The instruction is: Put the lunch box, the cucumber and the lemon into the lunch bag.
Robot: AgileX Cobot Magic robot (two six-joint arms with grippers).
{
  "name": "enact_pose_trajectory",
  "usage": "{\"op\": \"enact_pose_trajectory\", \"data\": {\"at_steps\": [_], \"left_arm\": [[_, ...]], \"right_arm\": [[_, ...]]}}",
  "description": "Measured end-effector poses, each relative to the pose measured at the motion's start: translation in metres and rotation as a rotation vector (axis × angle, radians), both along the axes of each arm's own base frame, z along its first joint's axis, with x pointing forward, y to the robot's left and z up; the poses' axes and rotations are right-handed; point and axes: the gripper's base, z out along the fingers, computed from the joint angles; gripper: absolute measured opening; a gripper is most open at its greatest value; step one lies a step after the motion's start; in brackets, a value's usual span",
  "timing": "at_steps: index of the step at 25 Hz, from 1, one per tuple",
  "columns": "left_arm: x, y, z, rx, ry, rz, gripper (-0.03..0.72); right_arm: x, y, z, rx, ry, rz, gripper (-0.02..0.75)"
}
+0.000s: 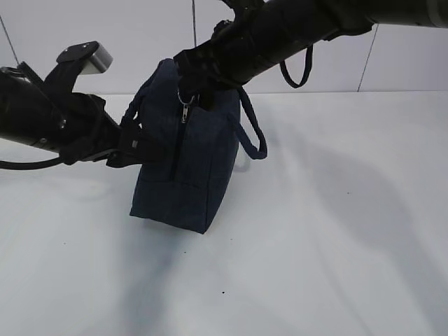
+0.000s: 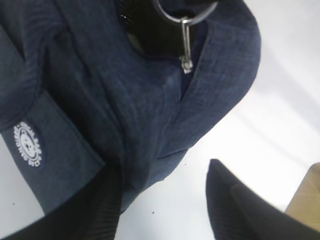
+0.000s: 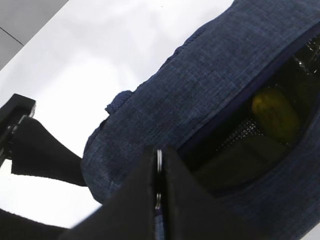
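The dark navy lunch bag [image 1: 185, 175] stands on the white table, its top zipper partly open. My right gripper [image 1: 192, 84] reaches over its top and is shut on the metal ring pull [image 3: 158, 160]; the ring also shows in the left wrist view [image 2: 172, 17]. Through the opening I see the yellow lemon [image 3: 275, 116] inside the bag [image 3: 200, 100]. The lunch box and the cucumber are hidden. My left gripper [image 1: 129, 150] is at the bag's left side, open, one finger against the fabric [image 2: 150, 115] below the white logo [image 2: 28, 145], the other finger [image 2: 225, 200] apart over the table.
A loop handle [image 1: 255, 133] hangs on the bag's right side and another strap [image 3: 45, 155] shows beside my right gripper. The white table [image 1: 336, 231] stretches to the right and front. A tan object [image 2: 306, 200] sits at the right edge of the left wrist view.
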Motion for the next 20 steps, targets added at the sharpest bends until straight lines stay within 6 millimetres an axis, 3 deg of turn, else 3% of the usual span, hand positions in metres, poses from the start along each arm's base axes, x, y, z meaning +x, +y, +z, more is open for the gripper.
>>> {"op": "enact_pose_trajectory", "data": {"at_steps": [10, 15, 17, 20], "left_arm": [[0.001, 0.0, -0.015, 0.077, -0.041, 0.114, 0.363], [0.006, -0.003, -0.033, 0.084, 0.013, 0.139, 0.353], [0.007, -0.003, -0.037, 0.084, 0.027, 0.146, 0.303], [0.007, -0.004, -0.038, 0.073, 0.035, 0.156, 0.139]], "right_arm": [[0.0, 0.0, 0.0, 0.0, -0.001, -0.001, 0.0], [0.0, 0.0, 0.0, 0.003, 0.0, -0.003, 0.0], [0.0, 0.0, 0.0, 0.003, 0.0, -0.003, 0.0], [0.0, 0.0, 0.0, 0.005, 0.001, -0.004, 0.0]]}}
